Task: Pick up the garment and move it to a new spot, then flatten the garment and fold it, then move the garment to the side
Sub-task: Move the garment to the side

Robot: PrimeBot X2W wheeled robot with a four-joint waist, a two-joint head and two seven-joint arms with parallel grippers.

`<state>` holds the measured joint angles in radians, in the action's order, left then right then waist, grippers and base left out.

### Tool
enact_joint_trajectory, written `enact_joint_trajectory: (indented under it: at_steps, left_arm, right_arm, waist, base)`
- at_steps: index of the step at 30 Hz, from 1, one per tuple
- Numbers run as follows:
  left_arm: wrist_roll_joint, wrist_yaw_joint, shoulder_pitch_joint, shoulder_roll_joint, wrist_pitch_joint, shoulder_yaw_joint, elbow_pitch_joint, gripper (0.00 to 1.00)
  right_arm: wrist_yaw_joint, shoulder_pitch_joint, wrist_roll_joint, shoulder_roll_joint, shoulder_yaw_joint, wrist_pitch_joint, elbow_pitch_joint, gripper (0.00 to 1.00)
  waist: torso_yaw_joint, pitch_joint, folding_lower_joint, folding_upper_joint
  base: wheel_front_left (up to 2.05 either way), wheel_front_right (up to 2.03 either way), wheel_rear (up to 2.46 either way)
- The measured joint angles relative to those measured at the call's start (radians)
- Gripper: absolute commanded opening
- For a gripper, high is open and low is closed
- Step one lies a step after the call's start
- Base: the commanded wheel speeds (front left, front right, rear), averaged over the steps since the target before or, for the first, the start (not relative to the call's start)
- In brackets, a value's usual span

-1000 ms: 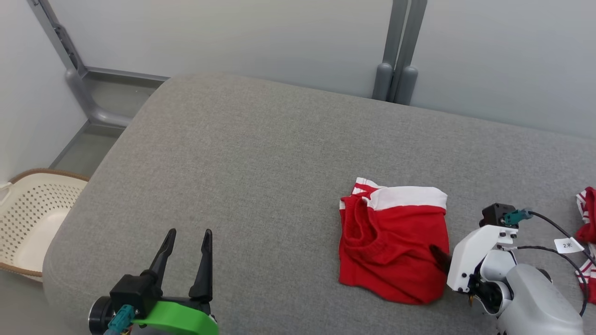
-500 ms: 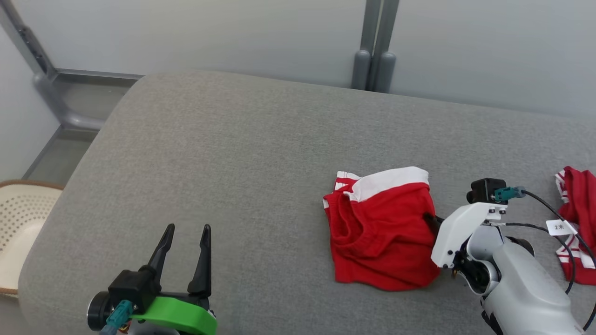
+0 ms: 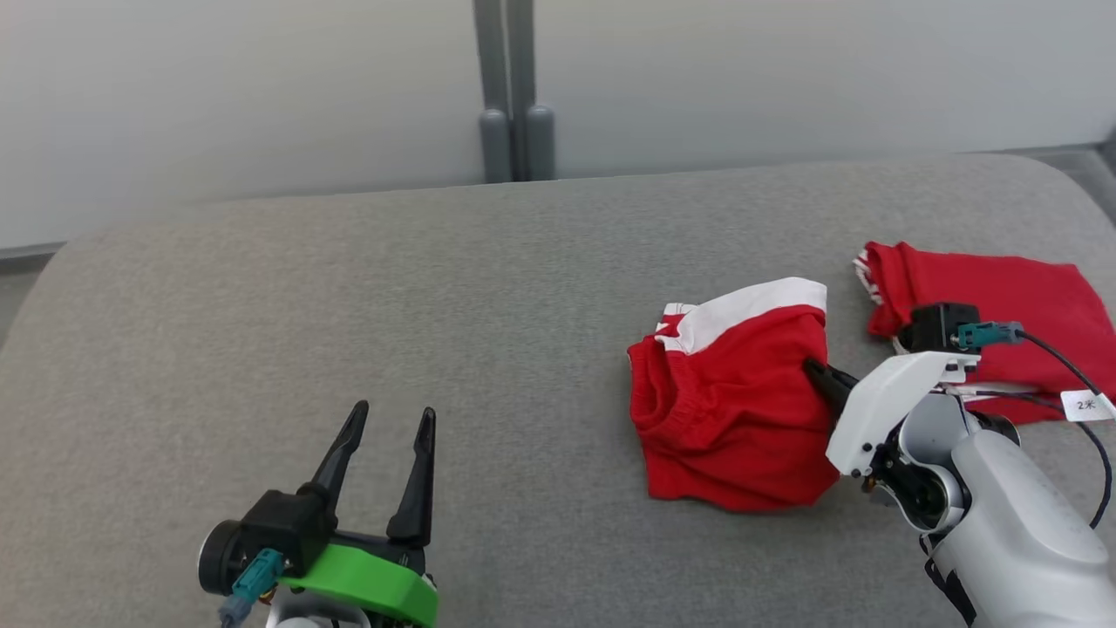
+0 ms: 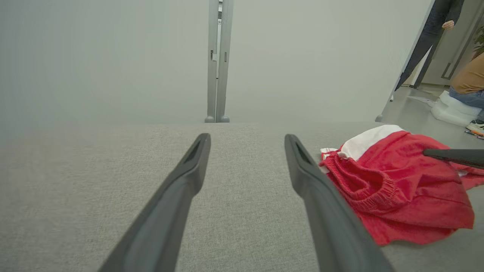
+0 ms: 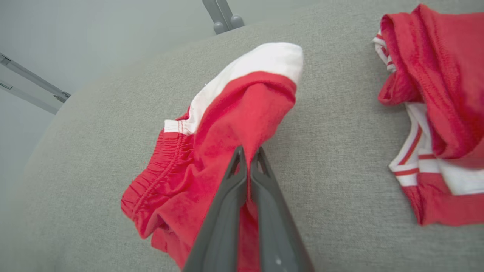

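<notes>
From the head camera, the left gripper (image 3: 393, 410) sat at the lower left over the grey padded surface (image 3: 349, 288). Its two dark fingers were spread wide with nothing between them, and they pointed toward the pale wall (image 3: 218, 105). The left wrist camera showed bare grey fabric between those fingers. A grey double post (image 3: 510, 87) stood straight ahead at the far edge of the surface.

The garment (image 3: 724, 419) lay right of centre, well apart from the left gripper. It was a rumpled pair of red shorts, with a white band along the far edge and a gathered elastic waistband on the left side. Most of it rested on the padding.

At its right edge I had the right gripper (image 3: 818, 368) pinched tight on a fold of the red cloth. In the right wrist view the fingers were pressed together, with the fabric caught between the tips. A raised ridge of cloth ran from the tips toward the white band.

Further right lay a second red garment (image 3: 985, 288) with red-and-white striped trim. It did not touch the shorts, and a strip of bare grey showed between the two. In the head view the right arm's wrist camera and its black cable (image 3: 1059, 366) crossed in front of that second piece.
</notes>
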<state>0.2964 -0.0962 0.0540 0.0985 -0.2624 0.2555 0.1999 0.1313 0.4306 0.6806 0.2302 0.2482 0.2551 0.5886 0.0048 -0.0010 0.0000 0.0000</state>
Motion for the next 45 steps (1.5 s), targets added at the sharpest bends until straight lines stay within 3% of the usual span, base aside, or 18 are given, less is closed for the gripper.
enact_joint_trajectory:
  at_steps: [8, 15, 19, 24, 34, 37, 41, 42, 43, 44, 45]
  left_arm:
    - [-0.005, -0.002, 0.026, -0.007, 0.0, 0.035, -0.001, 1.0]
    - [-0.013, -0.005, 0.054, -0.006, 0.015, 0.06, -0.008, 1.0]
    - [-0.027, -0.007, 0.075, 0.0, 0.025, 0.072, -0.015, 1.0]
    - [-0.034, -0.009, 0.105, 0.005, 0.037, 0.093, -0.016, 1.0]
    - [-0.044, -0.009, 0.155, 0.016, 0.051, 0.105, -0.018, 1.0]
    - [-0.051, -0.009, 0.174, 0.022, 0.059, 0.107, -0.027, 1.0]
    - [-0.055, -0.008, 0.197, 0.024, 0.067, 0.115, -0.033, 1.0]
    - [-0.057, -0.008, 0.201, 0.024, 0.067, 0.119, -0.032, 1.0]
    - [-0.057, -0.008, 0.204, 0.024, 0.067, 0.121, -0.031, 1.0]
    - [-0.057, -0.008, 0.207, 0.024, 0.067, 0.123, -0.03, 1.0]
    - [-0.057, -0.007, 0.208, 0.023, 0.067, 0.125, -0.025, 1.0]
  right_arm:
    - [0.0, -0.016, 0.032, 0.037, 0.001, 0.001, -0.033, 0.0]
    - [0.0, 0.034, 0.058, 0.068, 0.056, -0.001, -0.086, 0.0]
    - [0.0, 0.131, 0.101, 0.126, 0.153, 0.007, -0.14, 0.0]
    - [0.0, 0.25, 0.18, 0.252, 0.277, 0.007, -0.177, 0.0]
    - [0.0, 0.366, 0.255, 0.51, 0.409, -0.044, -0.088, 0.0]
    - [0.0, 0.399, 0.258, 0.545, 0.425, -0.079, -0.032, 0.0]
    - [0.0, 0.433, 0.251, 0.537, 0.446, -0.127, 0.084, 0.0]
    - [0.0, 0.439, 0.243, 0.532, 0.451, -0.141, 0.123, 0.13]
    - [0.0, 0.444, 0.234, 0.525, 0.456, -0.152, 0.152, 0.5]
    - [0.0, 0.451, 0.22, 0.517, 0.464, -0.164, 0.191, 1.0]
    - [0.0, 0.455, 0.214, 0.505, 0.469, -0.176, 0.229, 1.0]
  waist:
    - [-0.154, 0.007, 0.0, 0.0]
    - [-0.223, 0.044, 0.0, 0.0]
    - [-0.231, 0.084, 0.0, 0.0]
    - [-0.221, 0.147, 0.0, 0.0]
    - [-0.184, 0.26, 0.0, 0.0]
    - [-0.175, 0.294, 0.0, 0.0]
    - [-0.163, 0.338, 0.0, 0.0]
    - [-0.16, 0.347, 0.0, 0.0]
    - [-0.156, 0.353, 0.0, 0.0]
    - [-0.151, 0.358, 0.0001, 0.0]
    - [-0.145, 0.361, 0.0001, 0.0]
  base:
    - [0.0, 0.0, 0.0]
    - [0.0, 0.0, 0.0]
    - [0.0, 0.0, 0.0]
    - [0.0, 0.0, 0.0]
    - [0.0, 0.0, 0.0]
    - [0.0, 0.0, 0.0]
    - [0.0, 0.0, 0.0]
    - [0.0, 0.0, 0.0]
    - [0.0, 0.0, 0.0]
    - [0.0, 0.0, 0.0]
    - [0.0, 0.0, 0.0]
